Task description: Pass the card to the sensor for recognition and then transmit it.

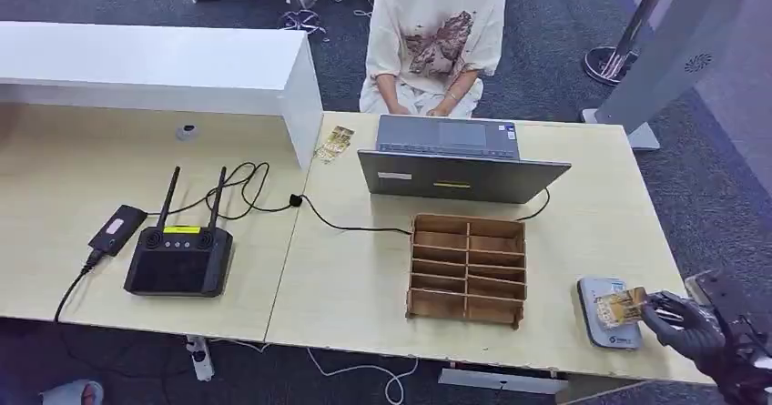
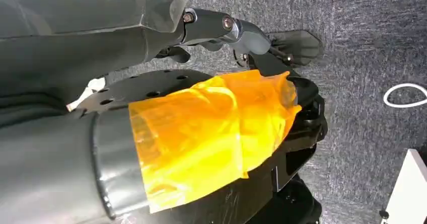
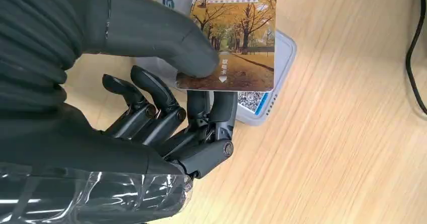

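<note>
**Hotel card held over the reader at the table's right corner**

We found the right robot hand (image 1: 689, 325) grasping a hotel card (image 3: 232, 35) printed with an autumn avenue of trees, the thick thumb (image 3: 166, 38) pressing on its face and the darker fingers (image 3: 211, 108) curled beneath it. The card sat directly above the grey card reader (image 1: 603, 323), which lay flat on the table (image 1: 364, 278) near its front right corner; we could not tell whether card and reader were touching. Just beside the reader, towards the middle of the table, stood a wooden compartment organiser (image 1: 467, 268), and behind that an open laptop (image 1: 455, 159) with a seated person (image 1: 437, 36) facing it. On the left part of the table we saw a black remote controller (image 1: 179, 259) with two antennas. The left robot hand (image 2: 241, 32) hung over grey carpet, and it was released.
</note>
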You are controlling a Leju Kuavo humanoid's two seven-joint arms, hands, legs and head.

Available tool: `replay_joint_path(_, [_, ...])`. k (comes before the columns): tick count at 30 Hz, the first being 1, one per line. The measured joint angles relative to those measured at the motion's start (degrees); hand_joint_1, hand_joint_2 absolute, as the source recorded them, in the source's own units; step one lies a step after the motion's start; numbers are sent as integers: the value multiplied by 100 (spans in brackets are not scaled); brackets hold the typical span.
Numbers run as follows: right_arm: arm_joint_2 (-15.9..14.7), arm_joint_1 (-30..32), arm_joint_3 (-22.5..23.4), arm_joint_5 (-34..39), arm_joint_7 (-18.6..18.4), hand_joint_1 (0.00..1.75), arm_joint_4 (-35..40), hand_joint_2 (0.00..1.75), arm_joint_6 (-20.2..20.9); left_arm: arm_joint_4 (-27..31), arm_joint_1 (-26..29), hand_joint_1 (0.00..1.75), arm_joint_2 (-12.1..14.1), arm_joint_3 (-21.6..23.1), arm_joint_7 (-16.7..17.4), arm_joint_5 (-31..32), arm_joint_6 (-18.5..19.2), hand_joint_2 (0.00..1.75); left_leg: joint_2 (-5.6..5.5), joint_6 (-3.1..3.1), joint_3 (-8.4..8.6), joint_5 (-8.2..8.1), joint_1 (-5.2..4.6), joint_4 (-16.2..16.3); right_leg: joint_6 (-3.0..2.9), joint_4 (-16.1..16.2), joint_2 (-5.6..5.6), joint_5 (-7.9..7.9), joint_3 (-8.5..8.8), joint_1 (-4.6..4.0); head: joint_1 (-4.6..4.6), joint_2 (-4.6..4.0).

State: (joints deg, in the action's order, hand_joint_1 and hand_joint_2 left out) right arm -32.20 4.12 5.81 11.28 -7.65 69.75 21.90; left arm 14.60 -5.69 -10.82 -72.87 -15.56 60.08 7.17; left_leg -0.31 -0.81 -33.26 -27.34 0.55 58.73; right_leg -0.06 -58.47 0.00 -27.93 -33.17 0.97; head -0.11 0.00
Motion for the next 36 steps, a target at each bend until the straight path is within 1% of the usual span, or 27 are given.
replay_joint_path(11, [-2,-38,-133,22,0,175,-20,175,-13,0,1,0,20,0,0,-13,-18,0,0,1,1,-1,0,0,0,0,0,0,0,0,-2,0])
replay_joint_path(36, [-2,-54,-138,28,-7,175,-35,175,-24,0,1,0,20,0,2,-13,-35,0,0,2,0,-1,0,0,0,0,0,0,0,0,0,0])
